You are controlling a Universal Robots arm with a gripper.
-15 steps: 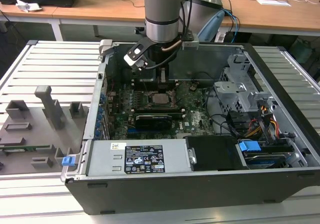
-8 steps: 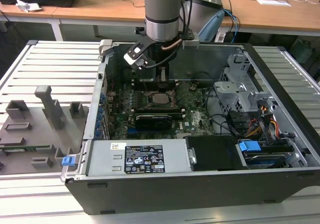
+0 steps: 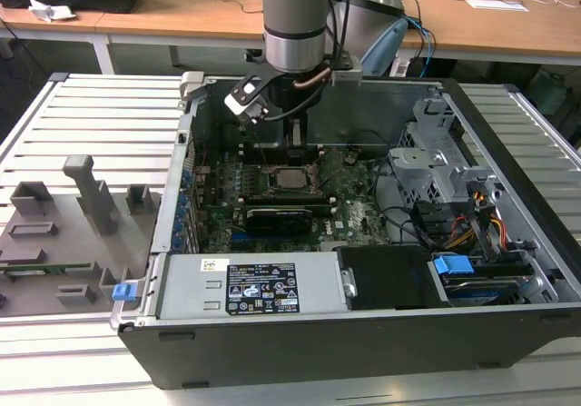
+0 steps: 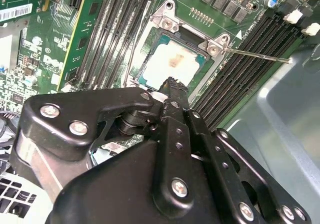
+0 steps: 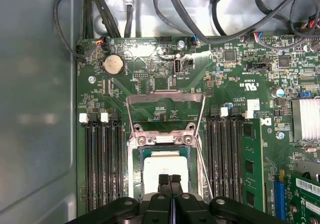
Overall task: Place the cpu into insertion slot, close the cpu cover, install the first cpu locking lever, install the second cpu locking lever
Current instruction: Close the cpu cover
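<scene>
With the cpu (image 3: 290,177) seated in its socket at 12 o'clock of the black card (image 3: 281,215) in the exterior view, and the empty claw (image 5: 170,179) pinched narrow just above it, the step in hand appears to be closing the open cpu cover (image 5: 165,98), which likely calls for pressing its free edge down.

dull metal cpu (image 5: 161,165), matt black gripper (image 5: 170,179)

The cpu (image 4: 172,63) is seen pale silver with a brownish smudge, the board (image 5: 150,83) green, the gripper (image 5: 170,179) black, the slots (image 5: 95,164) black with white clips (image 5: 83,118).
</scene>
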